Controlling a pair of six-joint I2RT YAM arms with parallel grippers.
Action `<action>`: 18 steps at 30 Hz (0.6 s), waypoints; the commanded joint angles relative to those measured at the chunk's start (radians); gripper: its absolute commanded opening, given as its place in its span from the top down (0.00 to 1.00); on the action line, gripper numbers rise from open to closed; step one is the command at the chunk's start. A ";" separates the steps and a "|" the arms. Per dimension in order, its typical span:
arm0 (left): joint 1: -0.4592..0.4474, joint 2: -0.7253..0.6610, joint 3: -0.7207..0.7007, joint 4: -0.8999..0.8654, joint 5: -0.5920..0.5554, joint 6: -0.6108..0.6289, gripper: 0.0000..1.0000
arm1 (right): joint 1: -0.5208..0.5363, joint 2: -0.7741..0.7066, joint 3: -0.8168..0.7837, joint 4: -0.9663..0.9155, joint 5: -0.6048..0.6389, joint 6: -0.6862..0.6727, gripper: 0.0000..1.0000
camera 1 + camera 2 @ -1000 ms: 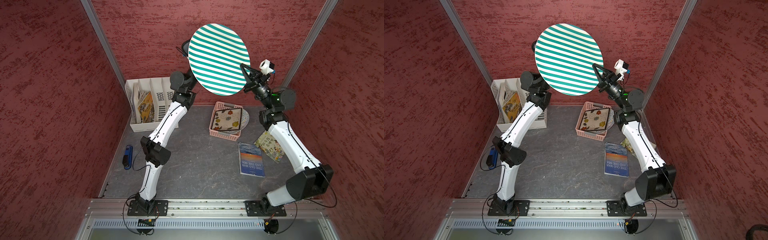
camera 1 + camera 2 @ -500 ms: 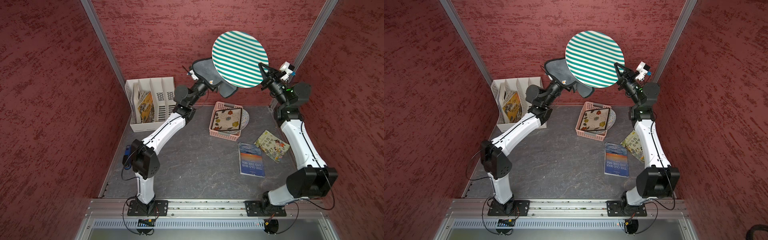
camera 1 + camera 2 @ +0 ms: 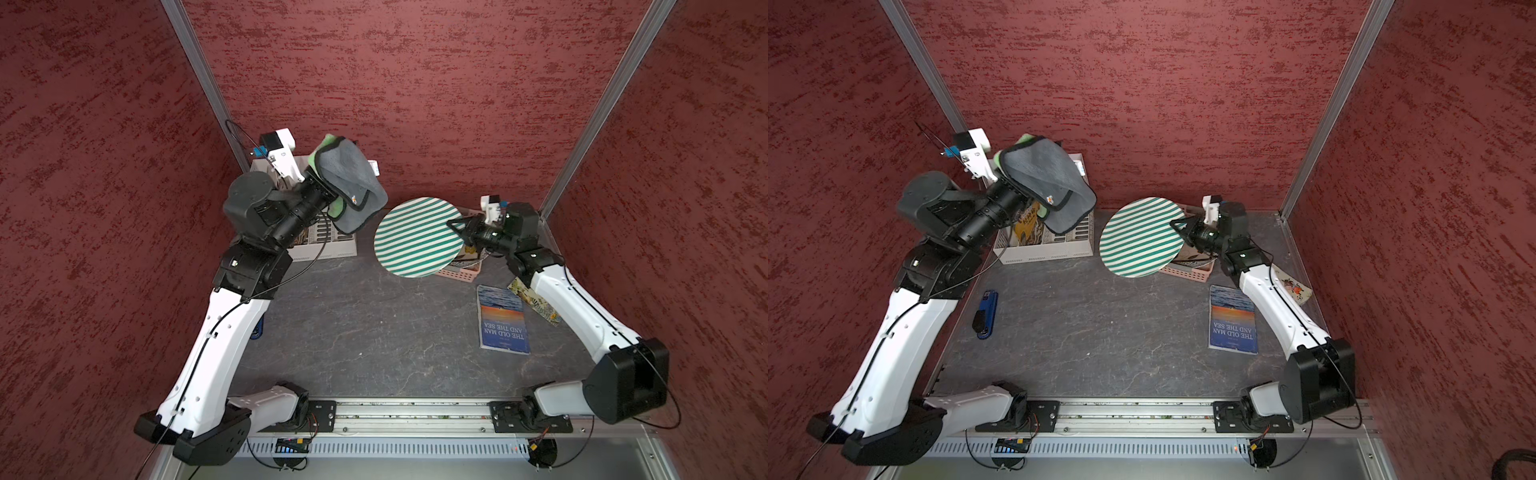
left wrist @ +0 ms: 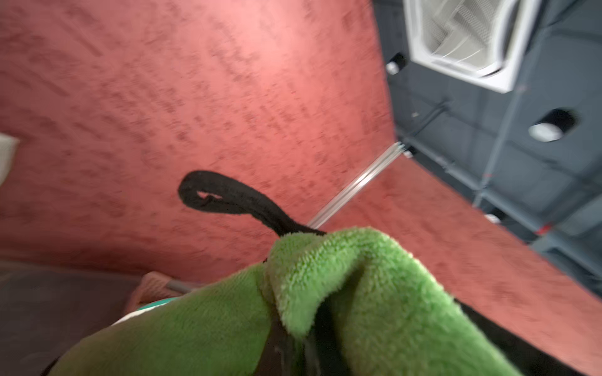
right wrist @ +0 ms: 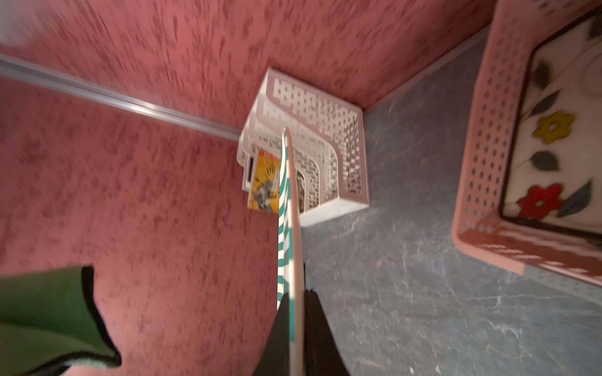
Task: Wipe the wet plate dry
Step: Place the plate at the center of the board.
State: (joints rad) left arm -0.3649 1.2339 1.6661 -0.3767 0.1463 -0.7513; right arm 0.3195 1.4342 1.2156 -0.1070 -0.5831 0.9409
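Overhead, in a top view, the right gripper [image 3: 460, 226] pinches the striped plate [image 3: 417, 237] by its rim, tilted above the surface [image 3: 374, 332]. The left gripper [image 3: 330, 198] is clamped on a grey-green cloth [image 3: 351, 178], apart from the plate. The left wrist view shows bunched cloth. In the right wrist view, the fingers [image 5: 317, 328] squeeze the plate's edge. Cloth and plate aren't touching any more, so wiping seems done; I can't tell the wetness.

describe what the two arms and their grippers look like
Both the left arm and right arm have white shell links joined by bulky black joints, with a thin black cable running along each. Each wrist carries a small white camera block with a blue part. The right gripper has black, tapered fingers.
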 commanded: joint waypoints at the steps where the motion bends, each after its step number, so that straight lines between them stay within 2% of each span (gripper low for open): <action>1: -0.001 0.044 -0.077 -0.265 -0.098 0.173 1.00 | 0.093 0.074 0.051 -0.023 -0.027 -0.172 1.00; 5: 0.001 0.028 -0.136 -0.258 -0.118 0.185 1.00 | 0.169 0.189 0.081 -0.016 -0.027 -0.211 1.00; 9: 0.005 0.019 -0.204 -0.154 -0.038 0.159 1.00 | 0.225 0.270 0.073 -0.028 -0.030 -0.261 1.00; 18: 0.004 0.040 -0.220 -0.136 -0.008 0.130 1.00 | 0.236 0.381 -0.025 -0.038 0.009 -0.420 1.00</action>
State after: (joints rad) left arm -0.3637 1.2865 1.4528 -0.5510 0.1169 -0.6197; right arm 0.5564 1.7950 1.2129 -0.1600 -0.5858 0.6060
